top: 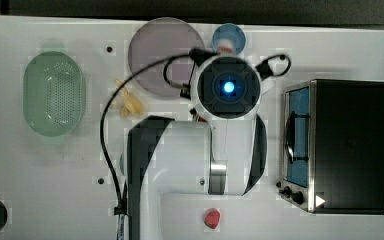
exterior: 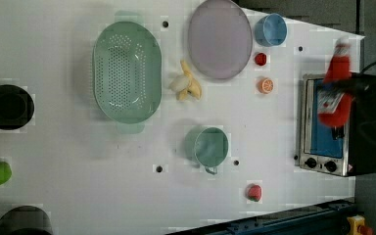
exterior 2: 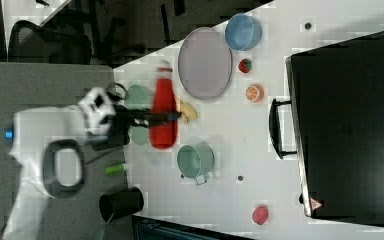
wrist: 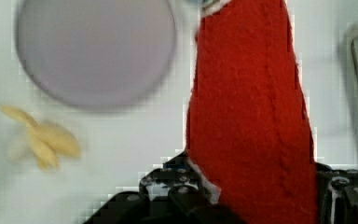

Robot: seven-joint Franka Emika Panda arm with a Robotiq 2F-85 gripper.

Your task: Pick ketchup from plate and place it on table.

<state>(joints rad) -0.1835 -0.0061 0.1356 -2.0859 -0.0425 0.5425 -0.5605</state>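
Aloft now: the ketchup point(exterior 2: 163, 112), a slim red bottle, hangs clear of the table point(exterior: 78, 186), clamped in the gripper point(exterior 2: 152, 116). In the right view, dark fingers point(exterior 2: 172, 116) cross the bottle's middle just left of frame centre, and the white arm point(exterior 2: 50, 150) fills the lower left. In the left view the bottle point(exterior: 337, 88) sits at the right edge of the frame, in front of the toaster oven point(exterior: 333, 127), its whitish label patch facing the camera. The wrist view has the red body point(wrist: 251, 121) rising from between the black jaw parts, which close on its middle.

The plate point(exterior: 219, 38), pale lilac-grey, is bare at upper centre of the left view. It shows again in the wrist view point(wrist: 95, 51) and the top view point(top: 160, 47), partly under the arm's round head in the latter.

Around the plate in the left view:
- blue bowl point(exterior: 270, 29) just to its right
- small red fruit point(exterior: 260, 59) and orange slice point(exterior: 266, 85) at its lower right
- bananas point(exterior: 186, 84) between the plate and the green perforated basket point(exterior: 126, 72)

Lower down: a green cup point(exterior: 207, 147) and a red lump, likely a strawberry point(exterior: 254, 192), though the view is coarse.
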